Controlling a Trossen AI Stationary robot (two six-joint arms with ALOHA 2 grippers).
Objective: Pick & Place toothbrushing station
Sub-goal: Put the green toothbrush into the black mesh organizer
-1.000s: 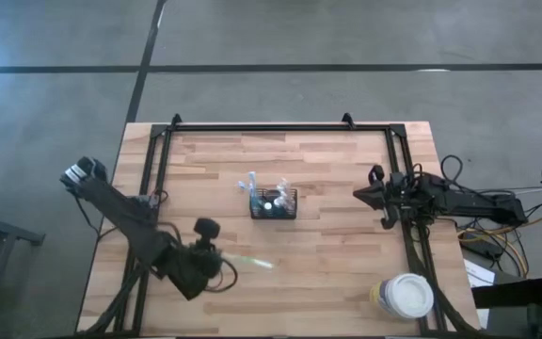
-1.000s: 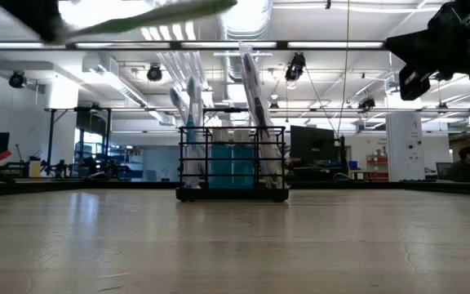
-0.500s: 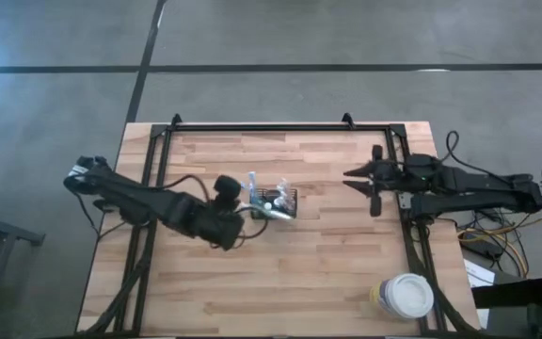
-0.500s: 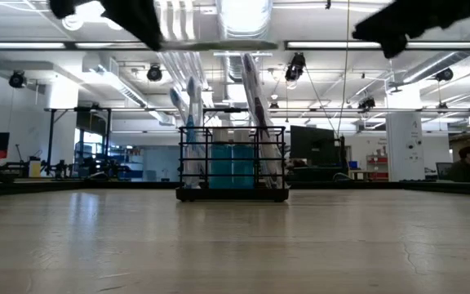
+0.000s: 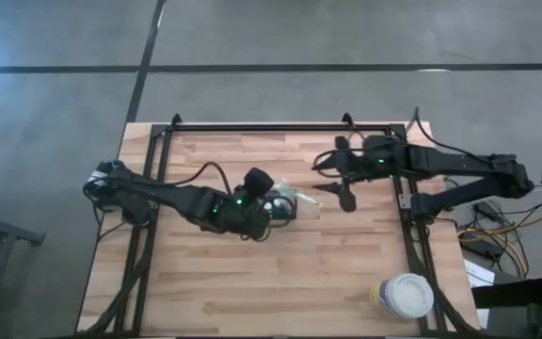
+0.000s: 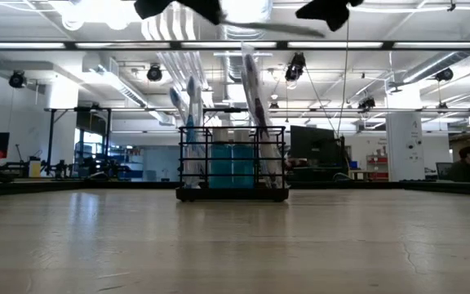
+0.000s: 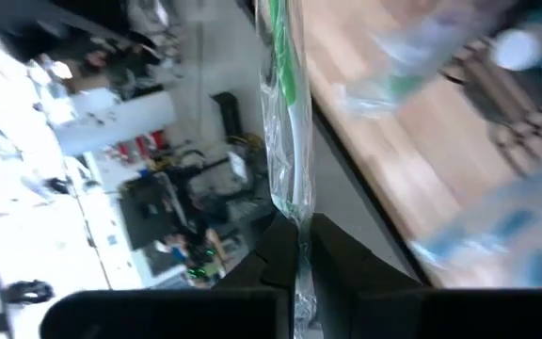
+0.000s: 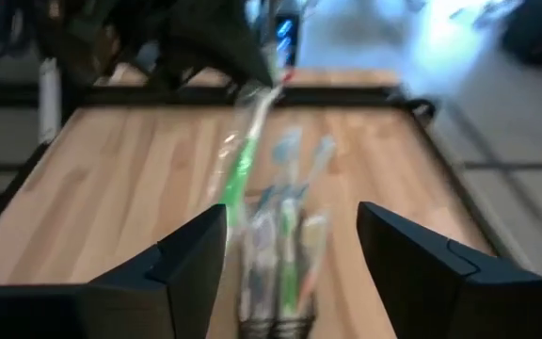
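While most brushes sit in caddy, green toothbrush remains airborne.
Left tool pinches it above caddy; right tool spread nearby; drop-in left.

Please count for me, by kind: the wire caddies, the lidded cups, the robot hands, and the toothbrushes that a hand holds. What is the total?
wire caddy: 1
lidded cup: 1
robot hands: 2 (left hand, right hand)
toothbrush held in a hand: 1 (green toothbrush, in the left hand)
total: 5
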